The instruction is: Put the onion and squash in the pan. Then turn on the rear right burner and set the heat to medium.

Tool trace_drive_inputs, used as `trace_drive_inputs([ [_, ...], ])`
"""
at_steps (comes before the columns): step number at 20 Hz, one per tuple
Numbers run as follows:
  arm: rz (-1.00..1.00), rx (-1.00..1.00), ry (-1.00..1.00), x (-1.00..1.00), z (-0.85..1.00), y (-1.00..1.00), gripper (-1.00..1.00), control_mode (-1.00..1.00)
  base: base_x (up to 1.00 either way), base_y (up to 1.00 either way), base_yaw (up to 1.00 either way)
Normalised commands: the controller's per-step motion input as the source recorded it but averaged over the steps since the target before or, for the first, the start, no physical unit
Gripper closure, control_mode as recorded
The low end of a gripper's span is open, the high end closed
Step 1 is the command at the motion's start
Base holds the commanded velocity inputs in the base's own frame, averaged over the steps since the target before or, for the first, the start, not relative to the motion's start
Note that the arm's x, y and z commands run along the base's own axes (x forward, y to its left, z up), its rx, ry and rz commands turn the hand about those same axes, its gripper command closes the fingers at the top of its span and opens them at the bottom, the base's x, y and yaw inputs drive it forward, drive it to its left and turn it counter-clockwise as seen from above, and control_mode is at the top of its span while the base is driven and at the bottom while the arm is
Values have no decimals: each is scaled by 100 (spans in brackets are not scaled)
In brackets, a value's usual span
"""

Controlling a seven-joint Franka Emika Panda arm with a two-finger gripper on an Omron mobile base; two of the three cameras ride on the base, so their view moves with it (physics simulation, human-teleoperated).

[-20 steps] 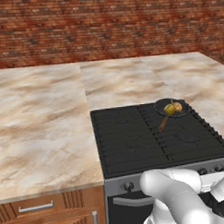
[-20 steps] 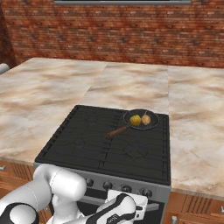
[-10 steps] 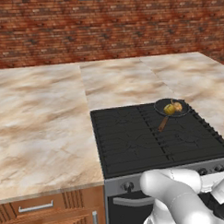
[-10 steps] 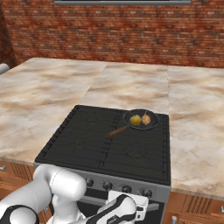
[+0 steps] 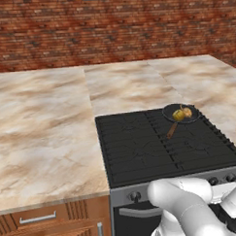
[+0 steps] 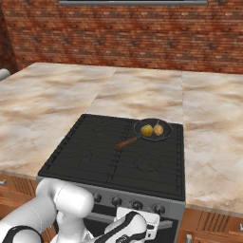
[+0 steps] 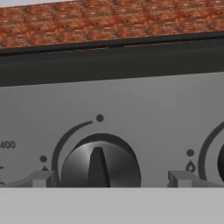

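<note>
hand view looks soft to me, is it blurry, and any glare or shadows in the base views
Hand view: close up, the knob and panel edges look soft and the small print beside it is fuzzy, with a mild sheen on the knob face. Left base view: even flat light, no glare, the pan casts hardly any shadow. Right base view: same flat light, and the onion and squash read clearly.

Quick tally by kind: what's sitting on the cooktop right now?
Pan: 1
Onion: 1, inside the pan
Squash: 1, inside the pan
Total: 3
</note>
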Motion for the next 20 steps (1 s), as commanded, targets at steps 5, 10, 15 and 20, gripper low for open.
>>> trace_drive_inputs([
  [5,0,0,0,0,0,0,-100,-100,0,0,0],
  [10,0,0,0,0,0,0,100,-100,0,0,0],
  [15,0,0,0,0,0,0,100,-100,0,0,0],
  [20,0,0,0,0,0,0,100,-100,0,0,0],
])
